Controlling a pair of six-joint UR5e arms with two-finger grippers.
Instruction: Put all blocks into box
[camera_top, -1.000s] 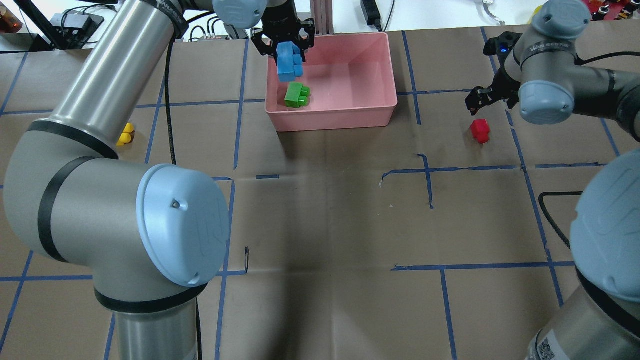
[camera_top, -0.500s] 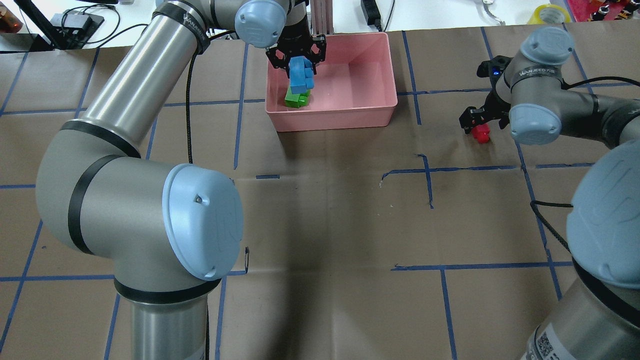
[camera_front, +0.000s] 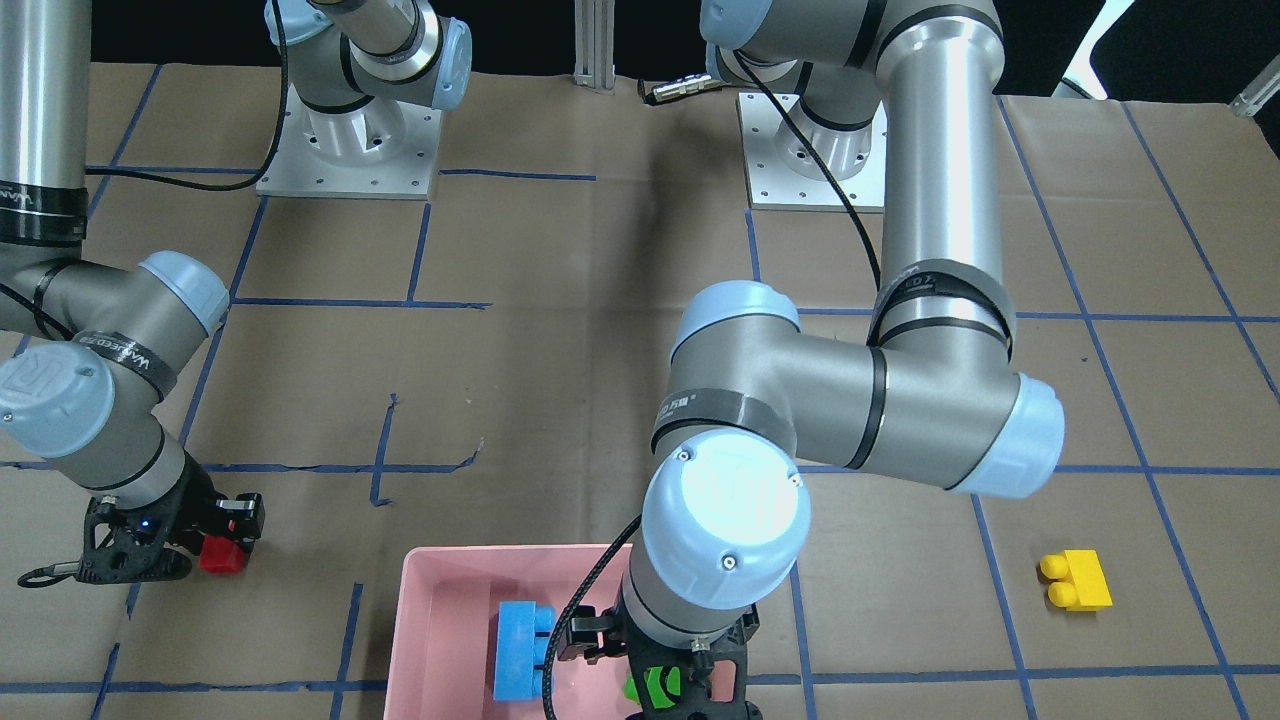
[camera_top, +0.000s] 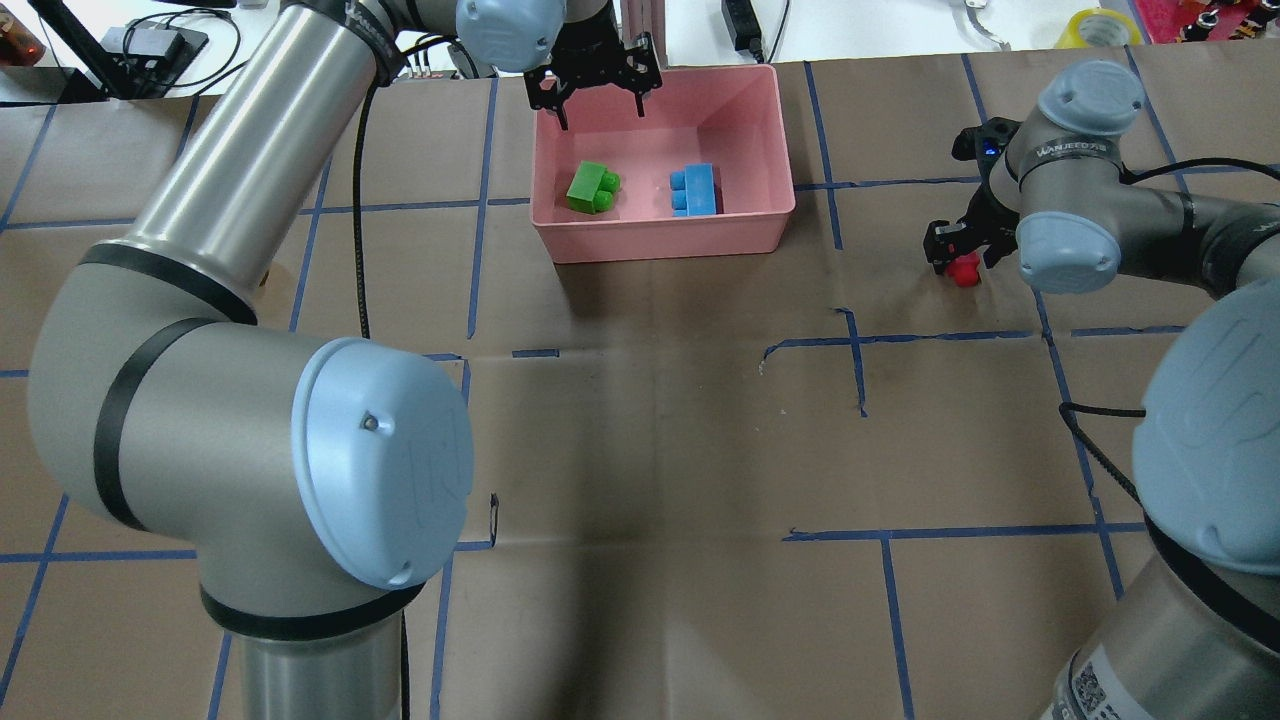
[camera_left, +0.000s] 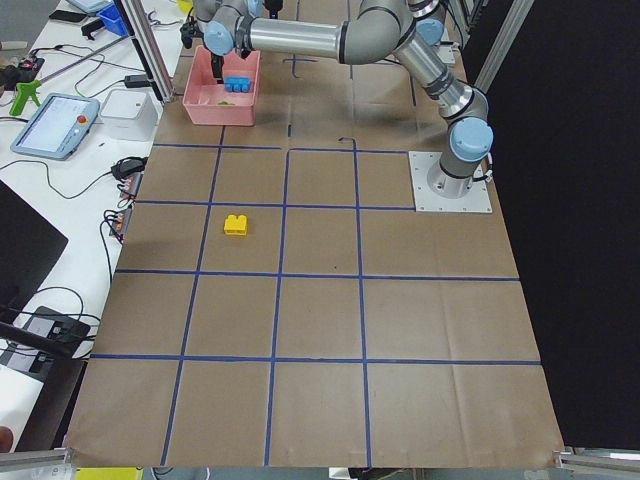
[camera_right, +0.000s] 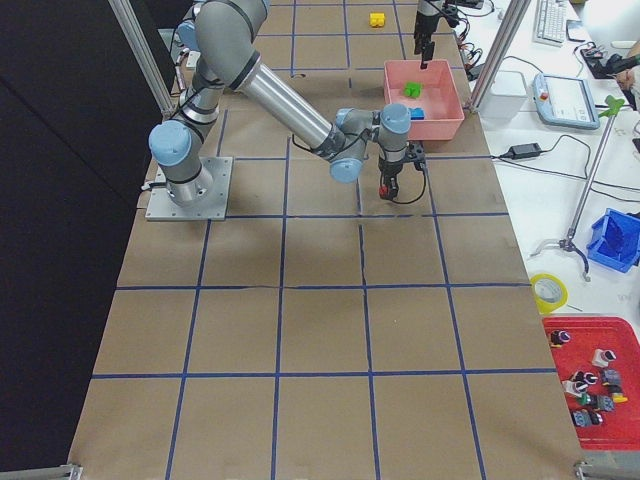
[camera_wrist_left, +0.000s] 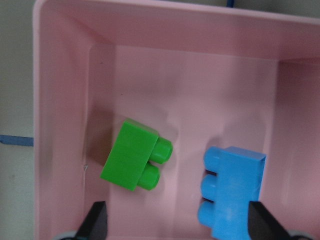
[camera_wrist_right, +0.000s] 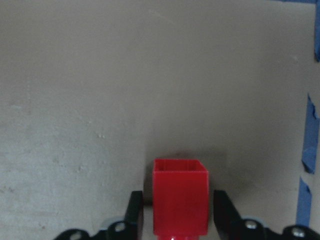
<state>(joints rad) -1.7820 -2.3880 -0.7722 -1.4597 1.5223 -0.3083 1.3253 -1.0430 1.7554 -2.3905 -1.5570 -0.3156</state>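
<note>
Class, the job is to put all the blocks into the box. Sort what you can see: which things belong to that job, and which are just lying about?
Belong to the job: pink box, green block, blue block, red block, yellow block.

Lying about: tape roll, tablet, blue bin, red parts tray.

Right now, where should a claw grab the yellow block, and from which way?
Come straight down from above and pinch the yellow block across its plain boxy body, not the two round studs. It lies on its side on the table, studs pointing sideways, so the flat faces are free and nothing stands close by. The left claw, open now, is probably the nearer one.
</note>
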